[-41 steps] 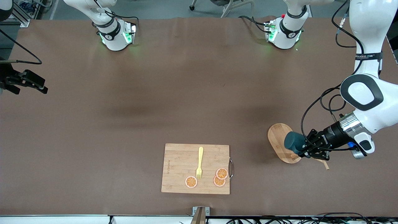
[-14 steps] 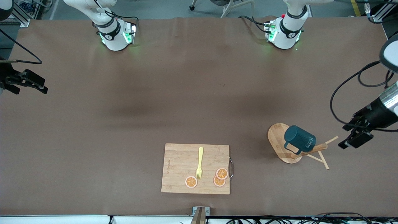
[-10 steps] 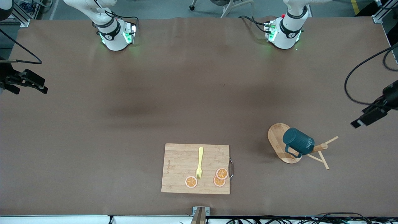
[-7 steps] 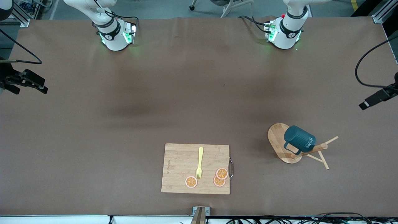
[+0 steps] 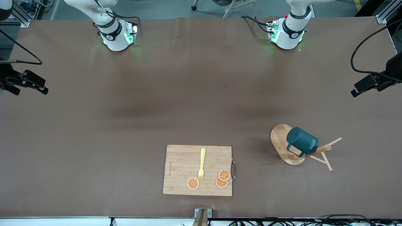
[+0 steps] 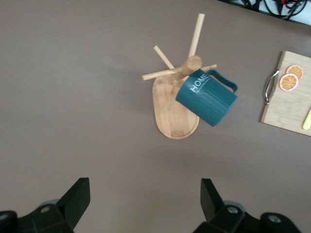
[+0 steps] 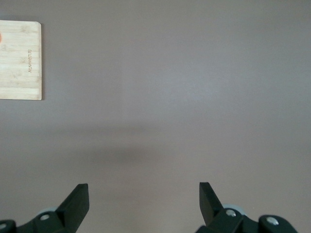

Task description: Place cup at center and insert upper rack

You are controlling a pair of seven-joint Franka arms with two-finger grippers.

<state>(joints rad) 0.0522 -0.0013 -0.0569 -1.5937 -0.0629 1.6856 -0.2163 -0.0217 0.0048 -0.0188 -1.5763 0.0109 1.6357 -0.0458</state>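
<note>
The dark teal cup [image 5: 301, 142] [image 6: 206, 94] hangs tilted by its handle on a peg of the upper rack [image 5: 279, 138] [image 6: 175, 124], a wooden stand with an oval base, near the left arm's end of the table. My left gripper [image 5: 358, 89] [image 6: 145, 194] is open and holds nothing. It hovers over bare table by the table's end, well apart from the stand. My right gripper [image 5: 31, 88] [image 7: 144, 194] waits open and holds nothing over bare table at the right arm's end.
A bamboo cutting board [image 5: 179, 163] [image 7: 19, 60] lies near the front edge at mid-table. On it are a yellow fork [image 5: 201, 164] and orange slices [image 5: 221, 179]. Both arm bases [image 5: 117, 36] stand along the table edge farthest from the front camera.
My left gripper let go of the cup and drew away from the stand toward the table's end. The cup swayed slightly on its peg. The right arm stayed still.
</note>
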